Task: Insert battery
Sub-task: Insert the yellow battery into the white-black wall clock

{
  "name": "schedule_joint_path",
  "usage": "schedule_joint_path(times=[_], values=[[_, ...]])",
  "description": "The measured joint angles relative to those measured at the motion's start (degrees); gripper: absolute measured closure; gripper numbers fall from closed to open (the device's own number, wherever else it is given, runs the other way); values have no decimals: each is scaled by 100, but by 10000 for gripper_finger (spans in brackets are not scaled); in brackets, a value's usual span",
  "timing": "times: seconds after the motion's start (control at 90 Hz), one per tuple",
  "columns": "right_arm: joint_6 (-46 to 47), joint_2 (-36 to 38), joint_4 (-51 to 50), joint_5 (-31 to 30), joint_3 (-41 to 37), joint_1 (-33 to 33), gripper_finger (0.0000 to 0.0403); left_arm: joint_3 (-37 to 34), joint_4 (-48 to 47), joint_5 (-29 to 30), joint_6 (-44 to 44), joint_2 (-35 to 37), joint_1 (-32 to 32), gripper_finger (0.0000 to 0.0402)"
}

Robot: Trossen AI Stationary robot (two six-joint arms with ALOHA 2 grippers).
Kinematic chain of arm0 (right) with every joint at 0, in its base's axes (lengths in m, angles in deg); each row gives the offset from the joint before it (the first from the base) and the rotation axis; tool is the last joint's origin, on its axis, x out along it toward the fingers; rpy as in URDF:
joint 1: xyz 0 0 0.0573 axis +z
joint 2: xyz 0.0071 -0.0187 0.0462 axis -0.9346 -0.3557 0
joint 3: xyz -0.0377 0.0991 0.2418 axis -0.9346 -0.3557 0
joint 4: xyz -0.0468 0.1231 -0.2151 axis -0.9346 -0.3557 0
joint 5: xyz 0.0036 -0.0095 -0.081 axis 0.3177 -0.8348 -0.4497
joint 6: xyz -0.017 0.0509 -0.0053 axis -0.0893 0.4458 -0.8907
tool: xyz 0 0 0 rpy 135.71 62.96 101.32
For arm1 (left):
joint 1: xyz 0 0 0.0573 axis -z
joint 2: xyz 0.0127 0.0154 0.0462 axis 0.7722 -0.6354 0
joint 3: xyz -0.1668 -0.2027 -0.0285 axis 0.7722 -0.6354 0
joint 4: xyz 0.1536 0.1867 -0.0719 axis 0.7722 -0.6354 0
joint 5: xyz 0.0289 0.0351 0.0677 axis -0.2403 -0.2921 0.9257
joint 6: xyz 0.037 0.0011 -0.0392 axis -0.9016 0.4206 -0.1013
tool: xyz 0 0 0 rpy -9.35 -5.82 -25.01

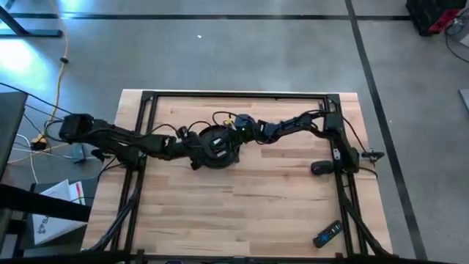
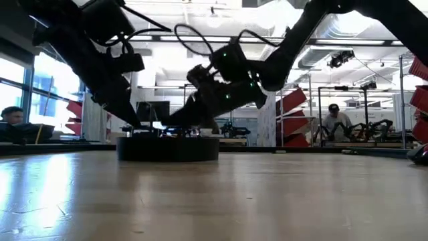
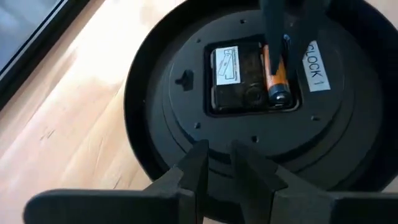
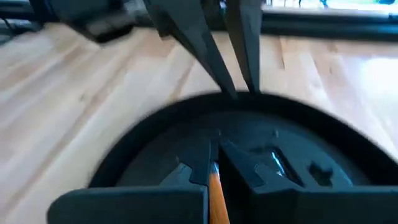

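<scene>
Near the middle of the wooden table [image 1: 242, 198], a little toward twelve o'clock, a round black clock [image 1: 218, 148] lies face down. Its back shows a square battery box [image 3: 252, 78] with a white label. Beside it is a sticker that says CLOCK.

An orange and black battery [image 3: 277, 78] sits in the slot at the six o'clock side of that box. The right end effector [image 4: 214, 163] comes in from the clock's three o'clock side. Its two dark fingers are clenched on the battery and hold it down in the slot.

The left end effector [image 3: 214, 163] reaches in from nine o'clock. Its fingers sit close together at the rim of the clock, with only a thin gap between them and nothing in it.

A remote control [image 1: 327, 234] lies near five o'clock on the table, well apart from the clock. Far behind the table, a person [image 2: 336, 120] sits in the room.
</scene>
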Motion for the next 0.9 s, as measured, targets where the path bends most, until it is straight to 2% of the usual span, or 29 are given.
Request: schedule_joint_path(times=[0.133, 0.356, 0.511, 0.6, 0.689, 0.9], values=[[16, 120, -44, -96, 2, -73, 403, 0, -9, 0, 3, 0, -9, 349], [-413, 722, -755, -218, 12, -351, 403, 0, -55, 32, -15, 2, -37, 349], [-406, 693, -1120, -224, 7, -412, 403, 0, -77, 39, -32, 2, -143, 349], [-467, 645, -1366, -426, 2, -392, 403, 0, -147, 37, -45, 2, -208, 349], [-448, 636, -1332, -622, -2, -366, 403, 0, -150, 35, -161, 2, -273, 349], [-272, 636, -1014, -550, 2, -330, 403, 0, 4, -185, -340, 2, -491, 349]])
